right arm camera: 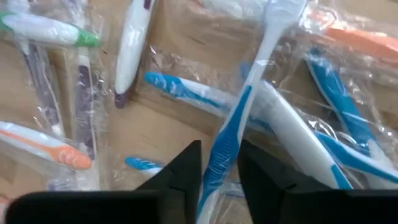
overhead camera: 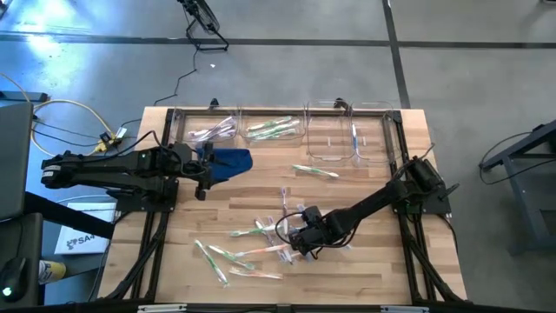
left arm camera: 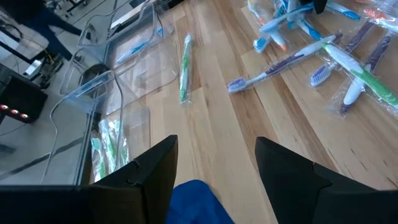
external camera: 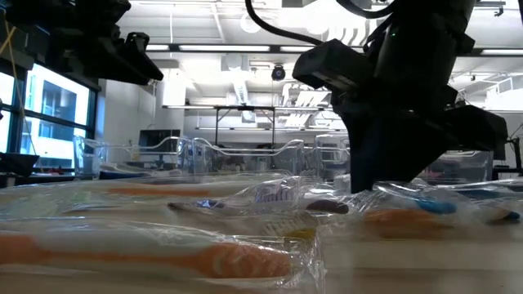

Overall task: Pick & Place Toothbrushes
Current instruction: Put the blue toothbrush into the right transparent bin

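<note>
The left gripper [left arm camera: 214, 171] is held partly open and empty over the blue cloth [left arm camera: 198, 202], evidently kept clear in waiting. Down in the toothbrush pile, the right gripper [right arm camera: 219, 171] is closing around a blue-and-white toothbrush [right arm camera: 239, 106], its handle between the fingers, presumably for lifting toward the clear bins [overhead camera: 334, 139]

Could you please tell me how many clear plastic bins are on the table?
4, in a row at the back: the leftmost bin holds whitish toothbrushes, the second bin green toothbrushes, the third bin looks empty, and the rightmost bin holds a blue toothbrush.
</note>
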Robot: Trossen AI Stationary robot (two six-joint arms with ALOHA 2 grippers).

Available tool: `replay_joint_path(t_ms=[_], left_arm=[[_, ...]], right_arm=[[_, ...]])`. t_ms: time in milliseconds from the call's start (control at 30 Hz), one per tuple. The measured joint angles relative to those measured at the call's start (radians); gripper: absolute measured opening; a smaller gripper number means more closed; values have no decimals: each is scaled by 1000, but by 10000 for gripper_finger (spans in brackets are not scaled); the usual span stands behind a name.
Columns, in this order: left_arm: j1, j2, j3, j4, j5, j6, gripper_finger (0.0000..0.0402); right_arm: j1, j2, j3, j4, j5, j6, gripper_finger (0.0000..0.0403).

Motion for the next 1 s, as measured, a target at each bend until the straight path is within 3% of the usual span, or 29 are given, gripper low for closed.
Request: replay_joint_path(t_ms=[233,767,1000], left_arm=[[0,0,0,0,0,0,210],[0,0,0,0,0,-3,210],[0,0,0,0,-4,-3,210]], right_arm=[[-1,-6,0,-1,-30,-17,15],[-47,-274,0,-58,91,-142,15],[-65,-417,0,-73,200,-215,13]])
